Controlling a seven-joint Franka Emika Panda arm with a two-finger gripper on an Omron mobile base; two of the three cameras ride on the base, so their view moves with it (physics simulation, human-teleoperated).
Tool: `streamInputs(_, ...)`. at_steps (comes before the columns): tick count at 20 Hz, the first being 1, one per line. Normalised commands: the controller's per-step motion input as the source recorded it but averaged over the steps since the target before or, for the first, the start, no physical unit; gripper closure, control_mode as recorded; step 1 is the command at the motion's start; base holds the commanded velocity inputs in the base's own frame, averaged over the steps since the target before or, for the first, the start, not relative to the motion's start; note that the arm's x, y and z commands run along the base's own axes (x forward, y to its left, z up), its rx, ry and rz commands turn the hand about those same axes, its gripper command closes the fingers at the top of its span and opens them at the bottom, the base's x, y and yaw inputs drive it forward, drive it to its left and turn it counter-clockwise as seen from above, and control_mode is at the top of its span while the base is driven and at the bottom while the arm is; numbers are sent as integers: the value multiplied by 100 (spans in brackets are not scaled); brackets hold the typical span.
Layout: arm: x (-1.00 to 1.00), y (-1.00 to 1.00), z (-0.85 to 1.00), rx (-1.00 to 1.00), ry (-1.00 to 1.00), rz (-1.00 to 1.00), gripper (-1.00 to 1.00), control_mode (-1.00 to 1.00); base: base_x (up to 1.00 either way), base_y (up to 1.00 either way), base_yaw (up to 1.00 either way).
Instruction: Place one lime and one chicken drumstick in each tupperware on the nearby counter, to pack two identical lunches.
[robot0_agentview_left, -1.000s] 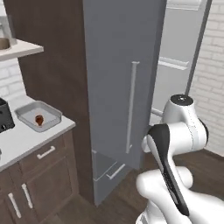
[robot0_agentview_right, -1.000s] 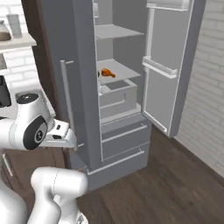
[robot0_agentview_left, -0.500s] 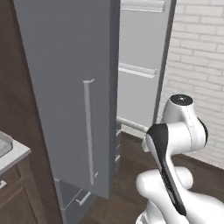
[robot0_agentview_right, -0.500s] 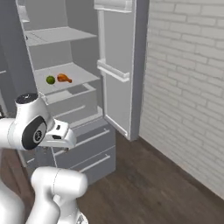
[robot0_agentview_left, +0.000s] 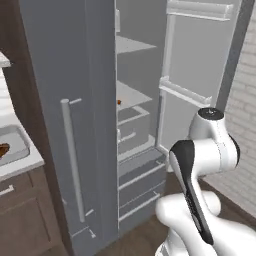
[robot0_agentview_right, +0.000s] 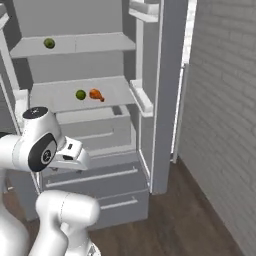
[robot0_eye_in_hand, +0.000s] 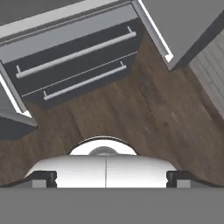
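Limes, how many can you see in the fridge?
2. One lime sits on the upper fridge shelf. The other lime is on the shelf below, just left of the chicken drumstick. More could be hidden in the drawers.

The tall grey fridge (robot0_agentview_right: 80, 65) stands with both doors swung wide, so its front is open to a reach. On the middle shelf (robot0_agentview_right: 60, 95) a round green lime (robot0_agentview_right: 80, 94) and an orange-brown chicken drumstick (robot0_agentview_right: 96, 94) lie just beside each other, with bare shelf around them. A second green lime (robot0_agentview_right: 49, 43) sits on the upper shelf. The open right door (robot0_agentview_right: 165, 90) with its jutting bins narrows that side; the left door (robot0_agentview_left: 70, 125) walls off the pale tabletop (robot0_agentview_left: 20, 160). Below, bare dark wood floor (robot0_eye_in_hand: 131, 113) fronts the two handled freezer drawers (robot0_eye_in_hand: 74, 57).
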Motion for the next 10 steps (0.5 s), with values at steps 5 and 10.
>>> streamInputs(5,0,0,0,0,0,0,-100,100,73,-42,80)
streamInputs(10,0,0,0,0,0,0,-100,100,89,-75,35)
